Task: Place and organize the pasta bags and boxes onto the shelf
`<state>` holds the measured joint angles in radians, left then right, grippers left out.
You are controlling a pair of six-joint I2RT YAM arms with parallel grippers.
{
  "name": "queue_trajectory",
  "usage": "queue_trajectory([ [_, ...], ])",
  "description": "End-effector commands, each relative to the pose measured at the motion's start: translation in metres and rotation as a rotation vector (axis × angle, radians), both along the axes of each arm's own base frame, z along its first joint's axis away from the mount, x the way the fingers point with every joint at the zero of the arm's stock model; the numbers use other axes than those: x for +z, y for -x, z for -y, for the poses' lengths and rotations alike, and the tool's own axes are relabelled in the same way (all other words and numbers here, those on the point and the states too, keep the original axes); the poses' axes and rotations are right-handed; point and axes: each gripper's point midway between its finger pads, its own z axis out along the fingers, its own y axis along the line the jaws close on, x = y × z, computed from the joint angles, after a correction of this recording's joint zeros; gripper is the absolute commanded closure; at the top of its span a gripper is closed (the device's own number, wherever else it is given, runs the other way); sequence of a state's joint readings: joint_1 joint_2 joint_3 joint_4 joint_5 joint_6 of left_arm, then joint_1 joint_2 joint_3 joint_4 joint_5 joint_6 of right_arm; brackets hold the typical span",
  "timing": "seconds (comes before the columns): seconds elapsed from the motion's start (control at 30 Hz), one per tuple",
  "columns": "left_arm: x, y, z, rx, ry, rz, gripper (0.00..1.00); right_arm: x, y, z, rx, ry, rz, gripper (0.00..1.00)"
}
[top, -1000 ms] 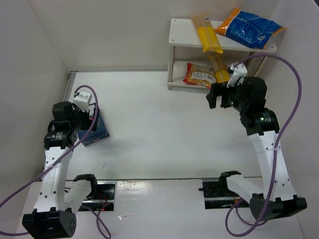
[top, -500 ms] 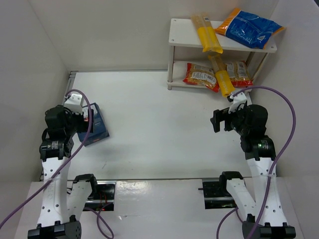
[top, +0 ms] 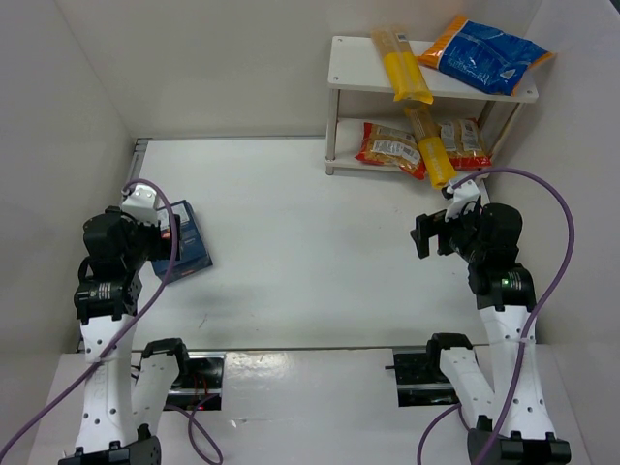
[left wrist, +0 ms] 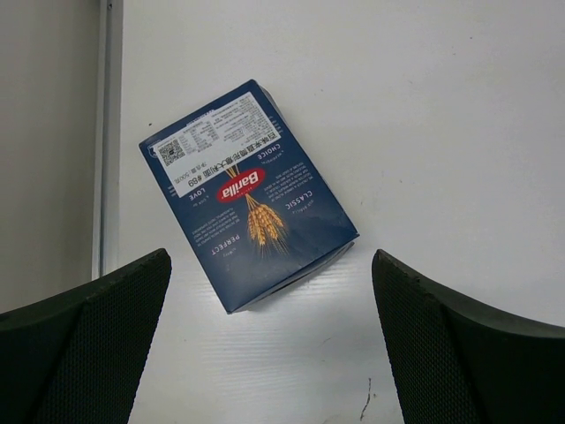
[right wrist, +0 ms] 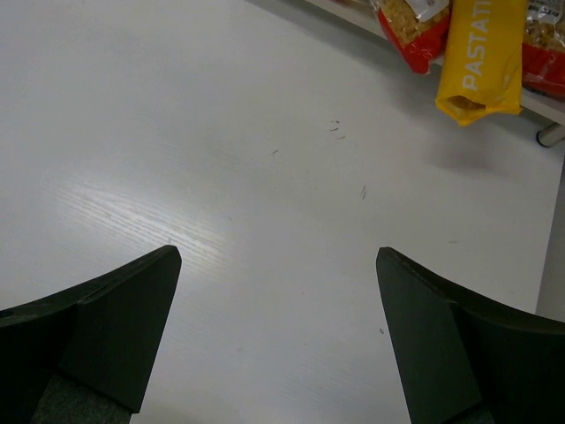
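Observation:
The dark-blue pasta box point(top: 189, 247) lies flat on the table at the left; in the left wrist view the box point(left wrist: 252, 199) sits just ahead of my fingers. My left gripper point(top: 158, 237) point(left wrist: 269, 254) hovers over its near edge, open and empty. The white shelf point(top: 354, 63) stands at the back right. Its top board carries a yellow packet point(top: 405, 68) and the blue-and-orange bag point(top: 489, 53). The lower tier holds red-orange pouches point(top: 387, 145) and a second yellow packet point(top: 433, 150) point(right wrist: 481, 53) sticking out. My right gripper point(top: 426, 232) point(right wrist: 276, 251) is open and empty, in front of the shelf.
White walls close in the left, back and right. A metal rail point(left wrist: 106, 132) runs along the left wall beside the box. A shelf foot point(right wrist: 552, 134) shows at the right. Black mounts point(top: 184, 363) sit at the near edge.
My right gripper drew back from the shelf's lower tier toward the near side, leaving the yellow packet there. My left gripper rose a little.

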<state>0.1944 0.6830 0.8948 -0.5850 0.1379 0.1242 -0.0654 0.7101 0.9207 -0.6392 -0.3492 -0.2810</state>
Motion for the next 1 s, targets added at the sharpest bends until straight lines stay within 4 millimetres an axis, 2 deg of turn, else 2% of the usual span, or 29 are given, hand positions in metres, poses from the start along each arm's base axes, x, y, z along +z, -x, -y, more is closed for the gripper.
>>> queue_trajectory([
  [0.0, 0.0083, 0.0007, 0.0023, -0.005, 0.013, 0.035, 0.00, 0.0011, -0.0049, 0.0066, -0.036, 0.006, 0.021, 0.00],
  [0.97, 0.0040, -0.0018, 0.0022, -0.001, 0.025, 0.017, 0.00, -0.0014, -0.0085, 0.0078, -0.046, 0.001, 0.018, 0.00],
])
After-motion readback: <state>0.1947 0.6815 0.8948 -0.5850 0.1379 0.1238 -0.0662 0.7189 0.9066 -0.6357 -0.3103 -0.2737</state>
